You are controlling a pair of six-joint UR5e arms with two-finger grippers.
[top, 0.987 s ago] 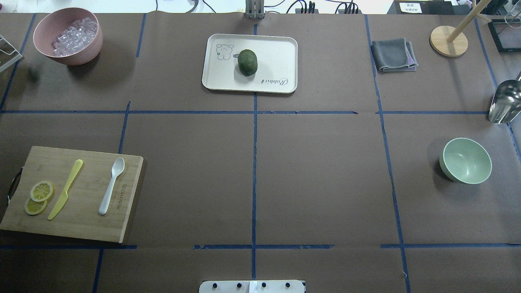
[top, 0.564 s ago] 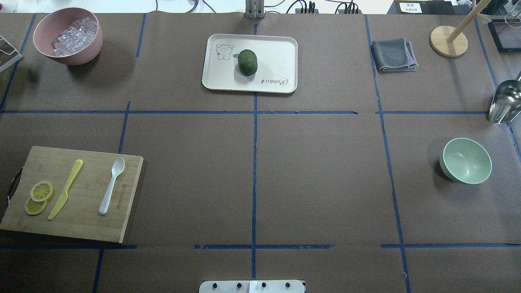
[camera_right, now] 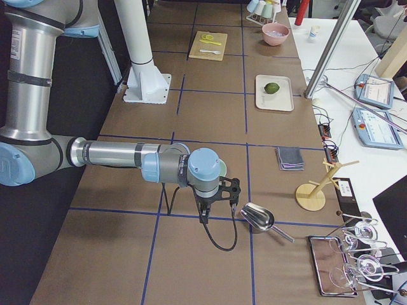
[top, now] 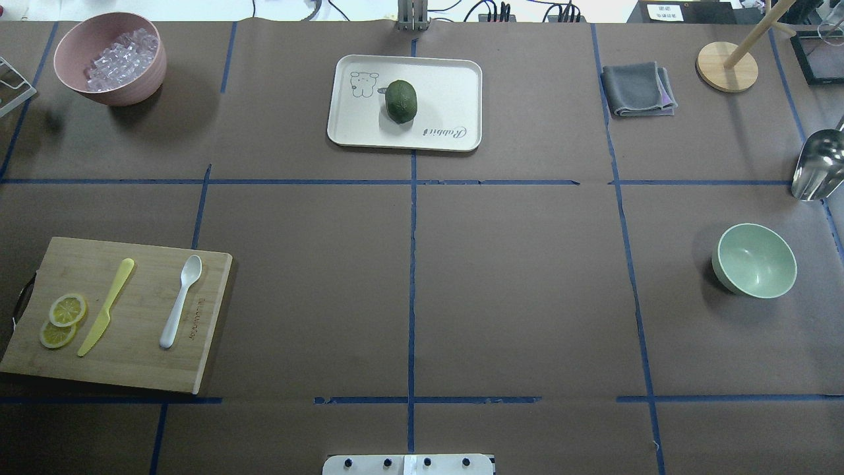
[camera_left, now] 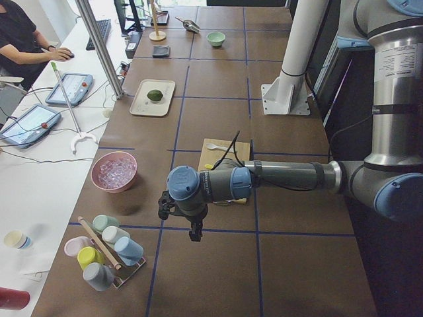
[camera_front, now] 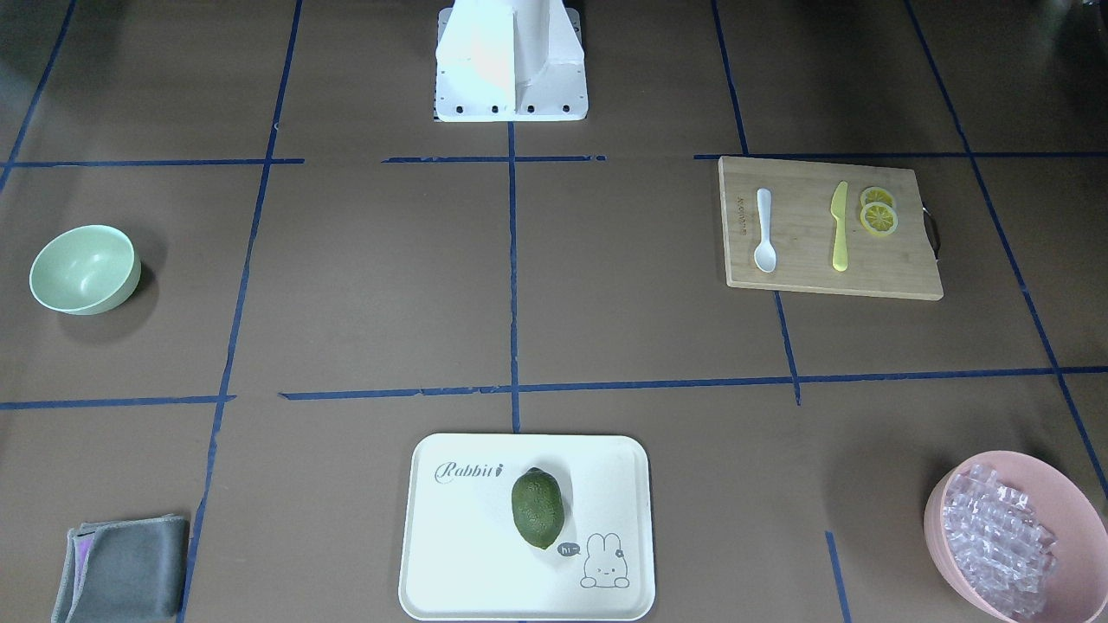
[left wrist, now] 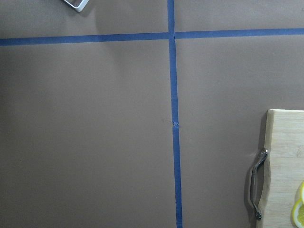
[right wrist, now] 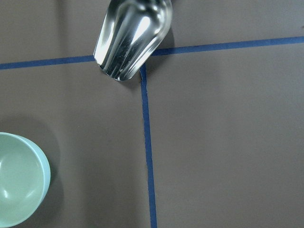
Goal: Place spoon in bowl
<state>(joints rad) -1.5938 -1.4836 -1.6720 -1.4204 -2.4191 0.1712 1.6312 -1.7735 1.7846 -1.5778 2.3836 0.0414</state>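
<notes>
The white plastic spoon (top: 180, 301) lies on a wooden cutting board (top: 132, 369) at the table's left, scoop pointing away from me; it also shows in the front-facing view (camera_front: 764, 229). The mint-green bowl (top: 755, 260) stands upright and empty at the far right, and its rim shows in the right wrist view (right wrist: 16, 180). My left gripper (camera_left: 193, 232) hangs over the table beyond the board's left end, seen only in the left side view. My right gripper (camera_right: 218, 210) hangs near the bowl and a scoop, seen only in the right side view. Both are open.
A yellow knife (top: 105, 307) and lemon slices (top: 62, 320) share the board. A pink bowl of clear pieces (top: 109, 59) stands back left. A white tray (top: 448, 92) holds an avocado (top: 401, 101). A grey cloth (top: 637, 89), wooden stand (top: 726, 66) and metal scoop (top: 817, 165) are at the right.
</notes>
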